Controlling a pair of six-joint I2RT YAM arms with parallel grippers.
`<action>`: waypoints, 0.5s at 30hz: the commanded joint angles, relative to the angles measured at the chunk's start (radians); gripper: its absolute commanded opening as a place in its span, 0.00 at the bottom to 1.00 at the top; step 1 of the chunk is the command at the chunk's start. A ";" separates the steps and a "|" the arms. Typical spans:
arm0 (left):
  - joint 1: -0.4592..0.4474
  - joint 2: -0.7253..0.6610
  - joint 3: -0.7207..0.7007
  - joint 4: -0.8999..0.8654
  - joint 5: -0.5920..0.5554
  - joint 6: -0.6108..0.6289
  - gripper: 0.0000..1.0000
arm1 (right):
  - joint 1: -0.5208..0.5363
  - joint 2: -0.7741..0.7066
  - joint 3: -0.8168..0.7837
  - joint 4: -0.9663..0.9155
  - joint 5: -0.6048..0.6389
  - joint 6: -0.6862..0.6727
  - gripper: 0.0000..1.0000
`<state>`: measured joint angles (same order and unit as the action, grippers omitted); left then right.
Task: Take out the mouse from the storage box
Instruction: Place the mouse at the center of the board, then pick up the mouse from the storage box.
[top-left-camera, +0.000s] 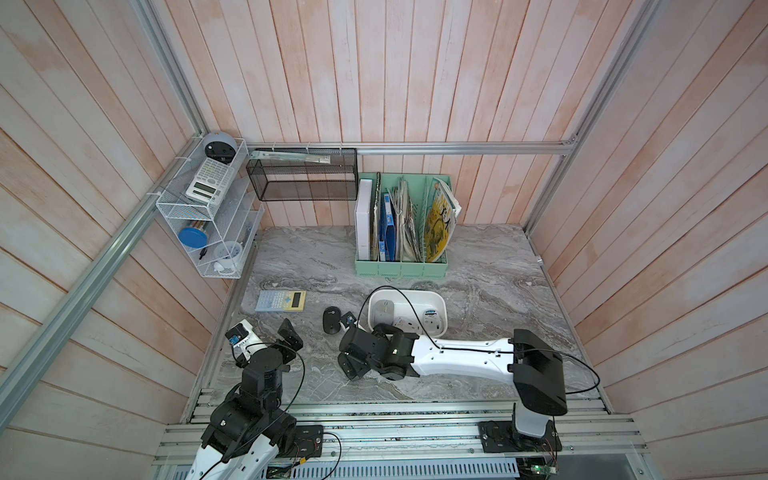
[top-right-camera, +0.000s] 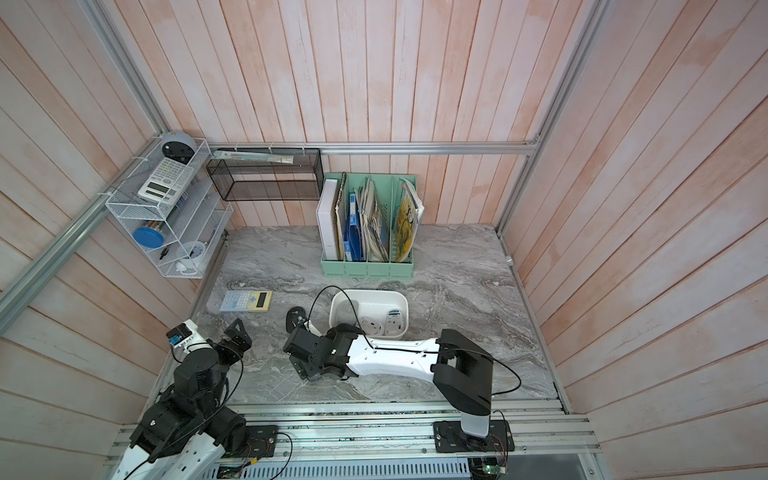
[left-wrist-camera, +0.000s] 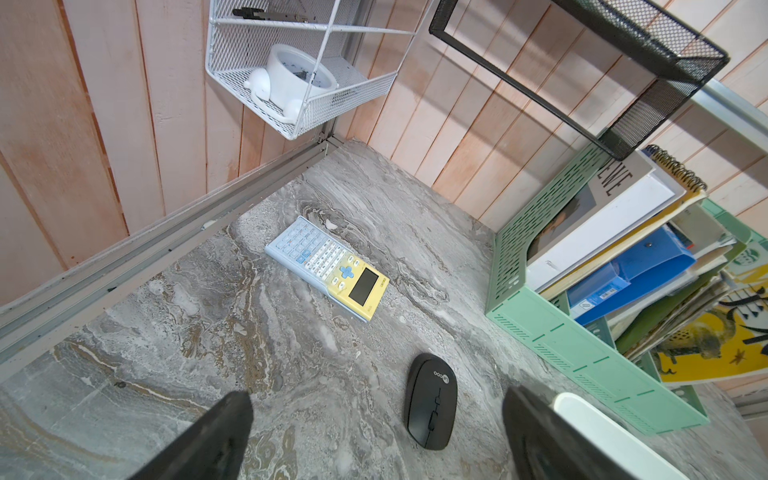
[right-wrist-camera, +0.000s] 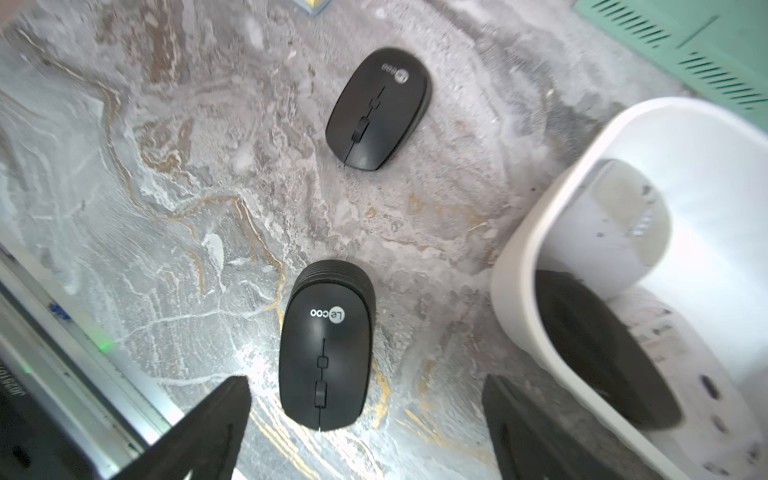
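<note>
Release step, by appearance: right jaws stand open astride black mouse (right-wrist-camera: 324, 349) on surface (right-wrist-camera: 187, 208) beside storage box (right-wrist-camera: 519, 291); left jaws open, empty. Next: lift clear, then reach grey mouse (top-left-camera: 384, 309).

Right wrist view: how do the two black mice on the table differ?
The near mouse lies partly between the fingers of the open right hand; the far mouse lies clear of them. The near mouse is in line with the hand; the far mouse is turned aslant. Both are black, buttons up, on the table, outside the box.
</note>
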<state>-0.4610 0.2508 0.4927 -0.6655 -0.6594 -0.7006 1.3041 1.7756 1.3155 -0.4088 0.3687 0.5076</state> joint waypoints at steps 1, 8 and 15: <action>-0.001 0.048 -0.013 0.030 0.034 -0.004 1.00 | -0.020 -0.086 -0.070 -0.019 0.087 0.035 0.95; -0.004 0.318 0.100 0.060 0.265 -0.036 1.00 | -0.156 -0.336 -0.273 -0.030 0.133 0.079 0.95; -0.177 0.667 0.309 0.012 0.330 0.012 1.00 | -0.357 -0.603 -0.528 0.036 0.097 0.103 0.95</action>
<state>-0.5690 0.8612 0.7338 -0.6395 -0.3702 -0.7177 0.9909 1.2381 0.8410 -0.3920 0.4660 0.5854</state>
